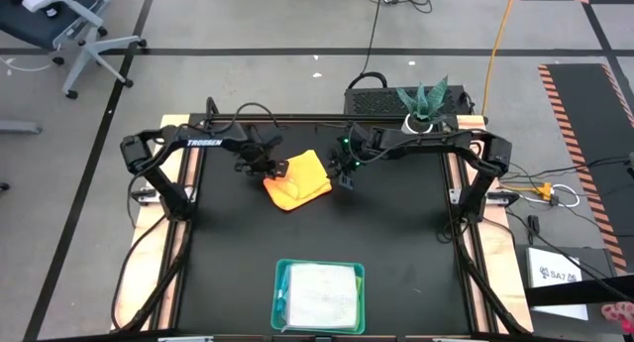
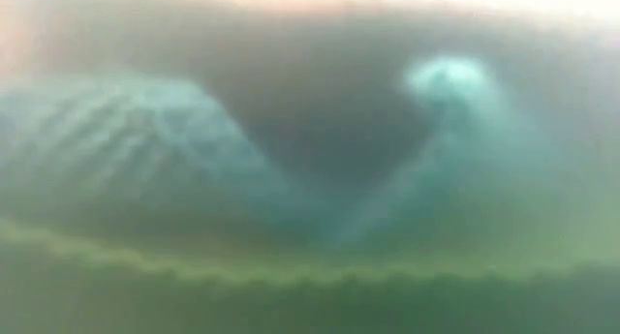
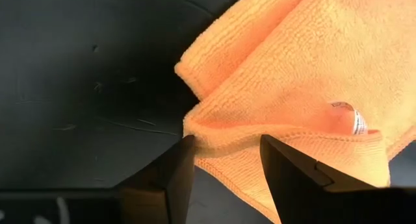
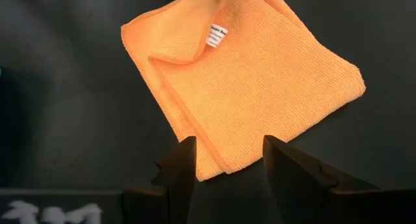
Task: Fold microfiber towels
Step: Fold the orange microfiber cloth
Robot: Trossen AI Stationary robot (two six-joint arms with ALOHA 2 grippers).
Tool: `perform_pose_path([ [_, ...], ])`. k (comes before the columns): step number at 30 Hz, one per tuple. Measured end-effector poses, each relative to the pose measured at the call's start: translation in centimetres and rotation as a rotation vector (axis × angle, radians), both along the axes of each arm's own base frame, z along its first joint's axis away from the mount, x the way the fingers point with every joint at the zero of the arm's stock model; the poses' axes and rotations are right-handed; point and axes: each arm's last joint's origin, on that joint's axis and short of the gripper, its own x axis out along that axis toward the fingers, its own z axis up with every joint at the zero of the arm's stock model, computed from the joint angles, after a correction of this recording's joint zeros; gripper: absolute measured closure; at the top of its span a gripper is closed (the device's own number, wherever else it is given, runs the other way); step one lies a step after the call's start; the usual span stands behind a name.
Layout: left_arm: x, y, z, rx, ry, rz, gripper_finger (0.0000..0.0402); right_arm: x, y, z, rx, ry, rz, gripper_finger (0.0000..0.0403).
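Broadly, the black counter point(image 1: 396, 243) carries a teal tray point(image 1: 282, 273) at 6 o'clock, holding a pale folded towel point(image 1: 322, 297). The orange towel point(image 1: 297, 179) lies part-folded near 12 o'clock; it looks light, limp and grippy, best pinched at a corner or doubled hem. Left tool point(image 3: 224, 160) reaches in from 9 o'clock, fingers parted astride its edge, gripping nothing. Right tool point(image 4: 229, 160), from 3 o'clock, hovers open over the opposite corner.

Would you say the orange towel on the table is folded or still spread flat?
Folded: the orange towel lies doubled over on the black table, with stacked layered edges and a care label peeking between layers.
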Motion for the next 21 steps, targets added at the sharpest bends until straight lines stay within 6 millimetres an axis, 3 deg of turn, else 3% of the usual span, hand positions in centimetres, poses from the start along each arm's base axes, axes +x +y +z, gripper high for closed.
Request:
perform_pose_path([
  [13,-0.35,0.67,0.04,-0.022,-0.012,0.044,0.0232,-0.24,-0.67,0.01,-0.001,0.000,-0.021,0.0234],
  [21,-0.25,0.67,0.05,-0.007,-0.019,0.021,0.0334,-0.26,-0.71,0.01,-0.001,0.000,-0.022,0.0234],
])
